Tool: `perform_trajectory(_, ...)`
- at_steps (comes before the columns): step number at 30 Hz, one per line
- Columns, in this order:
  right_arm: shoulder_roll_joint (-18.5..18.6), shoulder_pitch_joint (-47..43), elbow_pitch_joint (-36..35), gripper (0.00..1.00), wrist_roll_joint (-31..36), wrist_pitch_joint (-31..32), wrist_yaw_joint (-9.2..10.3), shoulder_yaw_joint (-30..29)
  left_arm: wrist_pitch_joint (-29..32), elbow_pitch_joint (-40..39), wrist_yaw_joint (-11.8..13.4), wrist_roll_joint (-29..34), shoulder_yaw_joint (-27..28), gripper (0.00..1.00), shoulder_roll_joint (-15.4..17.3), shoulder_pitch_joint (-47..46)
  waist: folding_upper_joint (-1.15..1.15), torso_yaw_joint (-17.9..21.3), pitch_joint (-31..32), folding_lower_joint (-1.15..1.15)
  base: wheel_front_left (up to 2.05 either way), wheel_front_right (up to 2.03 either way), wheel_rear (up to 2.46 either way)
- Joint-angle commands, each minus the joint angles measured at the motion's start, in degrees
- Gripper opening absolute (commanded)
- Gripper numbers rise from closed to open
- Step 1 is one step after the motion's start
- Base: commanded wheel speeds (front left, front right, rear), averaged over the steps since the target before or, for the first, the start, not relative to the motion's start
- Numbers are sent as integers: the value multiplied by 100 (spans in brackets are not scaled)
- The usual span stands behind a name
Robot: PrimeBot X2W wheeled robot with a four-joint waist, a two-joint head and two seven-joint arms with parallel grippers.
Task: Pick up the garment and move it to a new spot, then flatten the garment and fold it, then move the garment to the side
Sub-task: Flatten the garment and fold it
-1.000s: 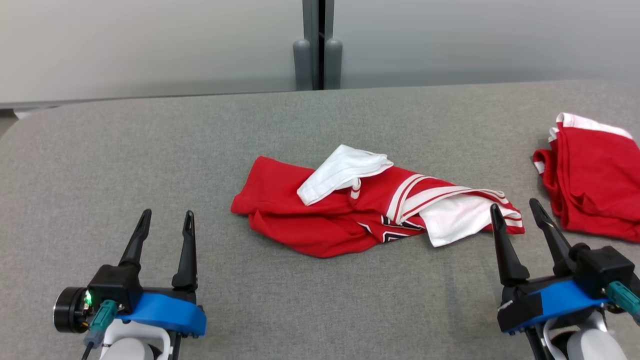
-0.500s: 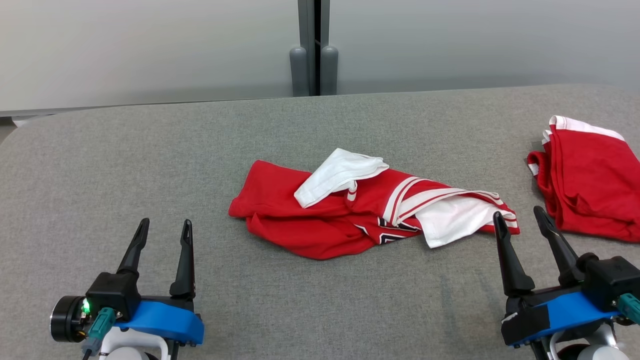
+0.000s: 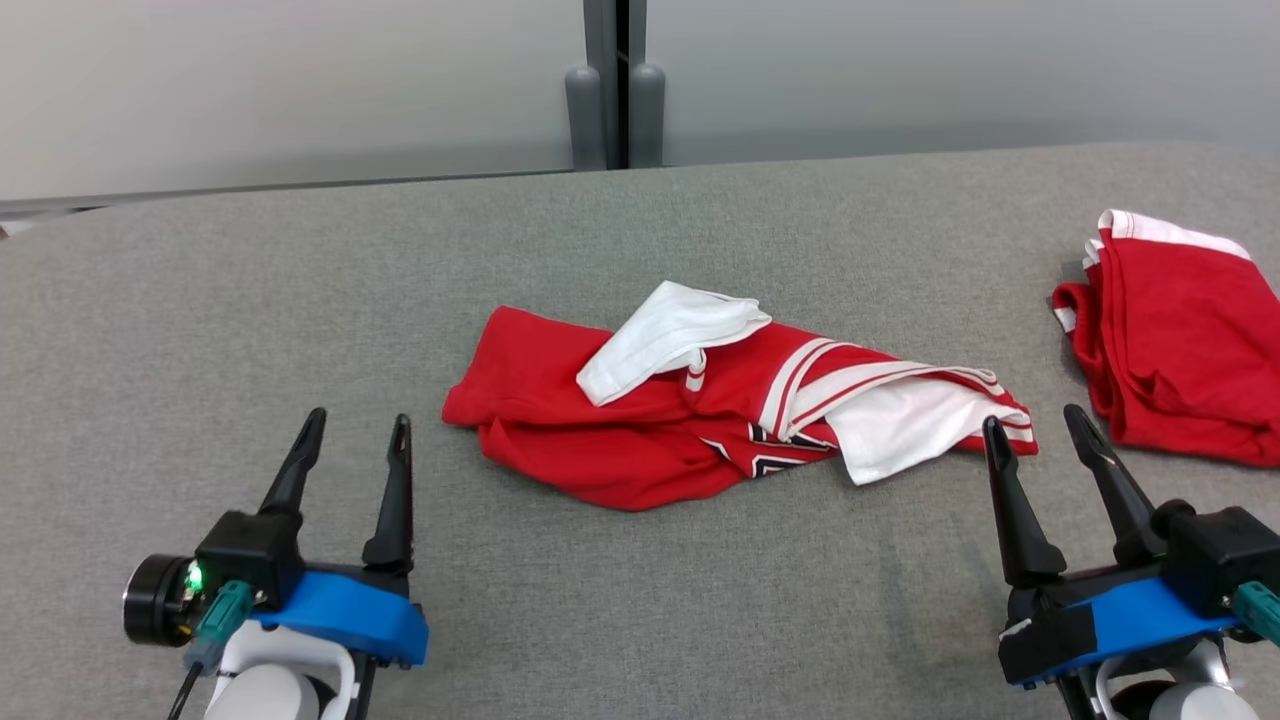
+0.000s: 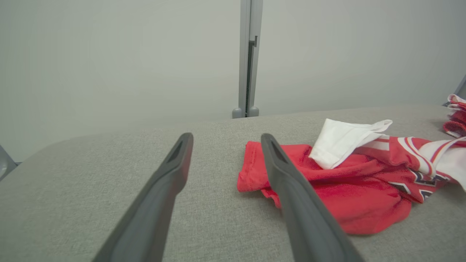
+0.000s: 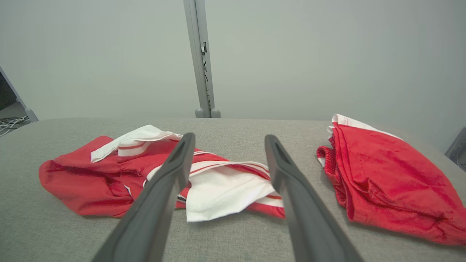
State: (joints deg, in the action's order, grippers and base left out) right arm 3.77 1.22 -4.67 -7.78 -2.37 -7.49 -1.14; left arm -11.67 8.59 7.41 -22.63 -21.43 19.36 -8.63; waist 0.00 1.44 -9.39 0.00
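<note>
Our left hand (image 3: 360,416) and right hand (image 3: 1033,416) are both spread wide and hold nothing. The crumpled red and white garment (image 3: 610,455) lies on the desk (image 3: 200,300) between them. We should reach in, pinch one end each, and lift it together.

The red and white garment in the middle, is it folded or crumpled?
Crumpled: the garment lies bunched, with white parts twisted over red cloth.

Red-and-white garment (image 3: 738,400), perhaps jersey, crumpled centrally
</note>
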Motion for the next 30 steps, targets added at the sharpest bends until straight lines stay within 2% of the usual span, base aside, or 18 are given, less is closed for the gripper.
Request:
perform_trajectory(1, -1, 99, -8, 100, -24, -16, 0, 16, 109, 37, -100, -27, -77, 100, -35, -177, 0, 18, -103, 0, 0, 0, 0)
perform_trajectory(6, -1, 217, -6, 100, -36, -14, 0, 59, 604, 289, -338, -134, -361, 100, -161, -469, 0, 105, -388, 0, 0, 0, 0)
perform_trajectory(11, -13, 301, 56, 100, -90, -59, 0, 95, 953, 682, -445, -275, -473, 100, -279, -672, 0, 189, -558, 0, 0, 0, 0)
perform_trajectory(17, -18, 396, 159, 100, -135, -123, 0, 119, 1206, 1189, -671, -494, -536, 100, -424, -959, 0, 273, -669, 0, 0, 0, 0)
perform_trajectory(18, -18, 406, 170, 100, -140, -132, 0, 115, 1241, 1238, -730, -517, -559, 81, -436, -1003, 0, 279, -675, 0, 0, 0, 0)
perform_trajectory(19, -19, 417, 185, 100, -143, -139, 0, 111, 1264, 1277, -791, -566, -579, 33, -449, -1045, 0, 283, -677, 0, 0, 0, 0)
perform_trajectory(20, -20, 425, 198, 100, -142, -139, 0, 105, 1302, 1315, -837, -601, -589, 0, -459, -1077, 0, 287, -678, 0, 0, 0, 0)
perform_trajectory(24, -26, 410, 239, 100, -149, -160, 0, 76, 1148, 1254, -913, -571, -565, 0, -398, -1188, 0, 286, -634, 0, 0, 0, 0)
perform_trajectory(30, -36, 294, 299, 100, -186, -194, 0, -12, 850, 485, -693, -295, -521, 0, -154, -1077, 0, 231, -409, 0, 0, 0, 0)
